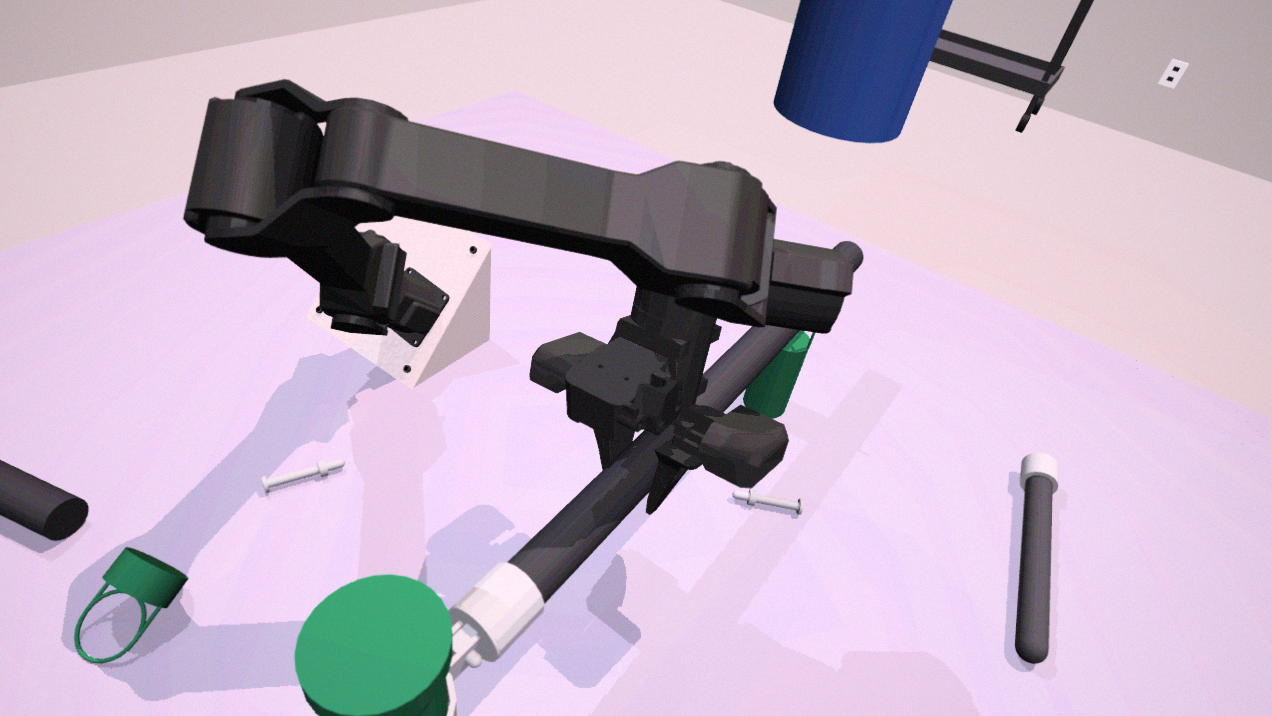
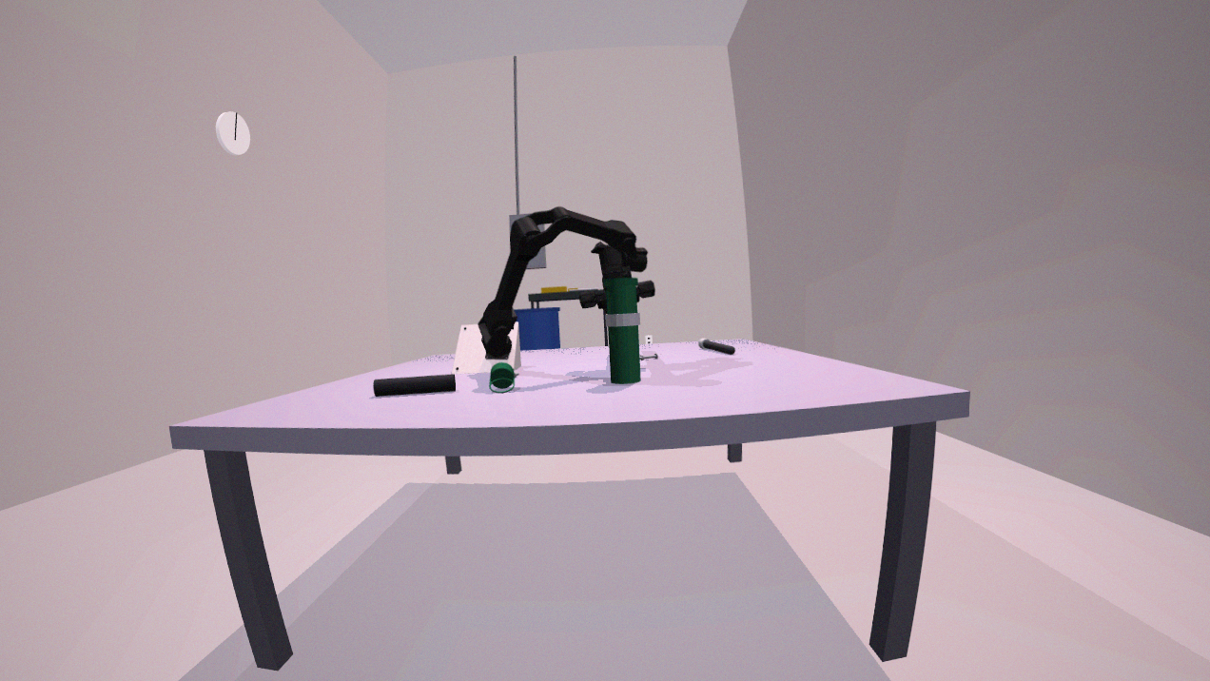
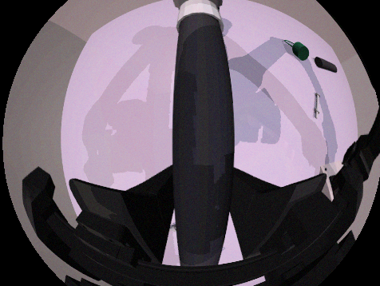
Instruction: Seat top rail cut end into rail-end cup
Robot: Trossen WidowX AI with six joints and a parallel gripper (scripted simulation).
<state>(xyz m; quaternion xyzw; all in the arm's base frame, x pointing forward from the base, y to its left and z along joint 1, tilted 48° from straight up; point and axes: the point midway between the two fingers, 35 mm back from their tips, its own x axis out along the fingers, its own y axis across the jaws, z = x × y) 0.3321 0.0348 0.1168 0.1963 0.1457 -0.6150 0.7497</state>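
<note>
Nearest in the top view stands the thick green post (image 1: 372, 644). The long dark top rail (image 1: 587, 515) has its end inside the white rail-end cup (image 1: 500, 603) beside the post; whether it is fully seated cannot be told. Farther along, the black parallel-jaw gripper (image 1: 639, 473) clamps the rail mid-length. Beyond, the rail passes the smaller green post (image 1: 777, 375). Releasing and backing clear remain.

Soft even light, sharp shadows, fisheye wrist view
</note>
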